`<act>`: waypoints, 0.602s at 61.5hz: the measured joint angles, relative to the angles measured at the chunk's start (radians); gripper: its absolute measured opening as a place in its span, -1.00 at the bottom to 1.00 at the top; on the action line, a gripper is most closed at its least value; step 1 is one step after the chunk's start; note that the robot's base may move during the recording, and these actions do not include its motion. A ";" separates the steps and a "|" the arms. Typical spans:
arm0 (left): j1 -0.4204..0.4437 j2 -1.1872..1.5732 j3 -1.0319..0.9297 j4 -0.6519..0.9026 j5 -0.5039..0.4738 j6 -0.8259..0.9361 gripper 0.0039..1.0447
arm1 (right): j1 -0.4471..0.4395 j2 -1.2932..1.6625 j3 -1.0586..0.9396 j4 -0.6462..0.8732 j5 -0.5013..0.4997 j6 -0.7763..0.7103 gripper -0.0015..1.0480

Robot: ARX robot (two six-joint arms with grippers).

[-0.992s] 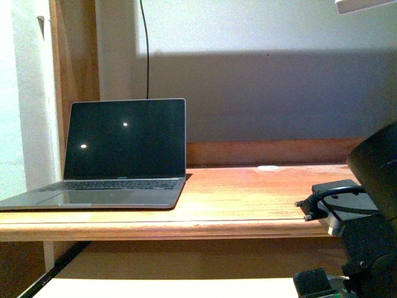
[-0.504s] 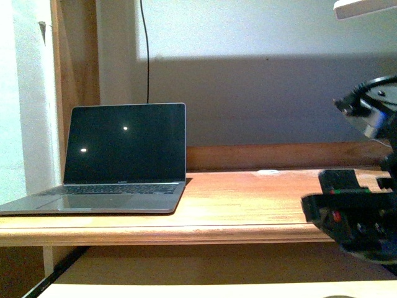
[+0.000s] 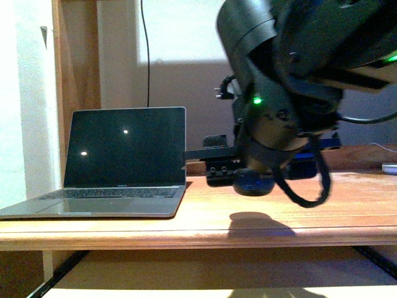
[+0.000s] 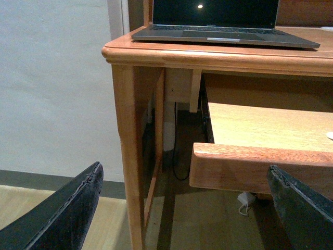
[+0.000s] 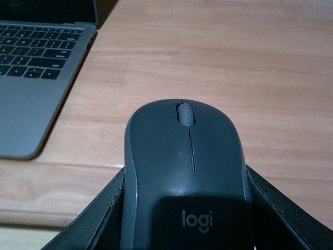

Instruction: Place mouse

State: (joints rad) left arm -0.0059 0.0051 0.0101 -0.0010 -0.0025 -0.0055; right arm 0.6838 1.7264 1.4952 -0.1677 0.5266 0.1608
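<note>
On the wooden desk (image 3: 205, 217), toward the left in front view, sits an open laptop (image 3: 124, 155) w/ dark screen. A black cable (image 3: 146, 49) runs up the pale wall (image 3: 186, 31) behind. The right gripper (image 5: 187, 219) is clamped on both sides of the dark grey Logi mouse (image 5: 184, 156), held above the desktop just beside the laptop's front corner, w/ a shadow (image 3: 260, 222) beneath. There's a small white disc (image 3: 389, 167) at the desk's far right. The left gripper (image 4: 184, 172) is low by the desk leg (image 4: 130, 156), fingers (image 4: 73, 208) spread wide w/ nothing btwn. A pull-out shelf (image 4: 250, 161) sits under the top.
</note>
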 joint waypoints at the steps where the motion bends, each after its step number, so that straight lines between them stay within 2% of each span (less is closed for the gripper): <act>1: 0.000 0.000 0.000 0.000 0.000 0.000 0.86 | 0.004 0.021 0.026 -0.006 0.009 -0.004 0.06; 17: 0.000 0.000 0.000 0.000 0.000 0.000 0.86 | 0.038 0.233 0.267 -0.055 0.091 -0.056 0.06; 37: 0.000 0.000 0.000 0.000 0.000 0.000 0.86 | 0.038 0.373 0.418 -0.094 0.138 -0.081 0.06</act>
State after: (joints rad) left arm -0.0059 0.0051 0.0101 -0.0010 -0.0025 -0.0051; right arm 0.7216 2.0991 1.9133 -0.2615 0.6643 0.0799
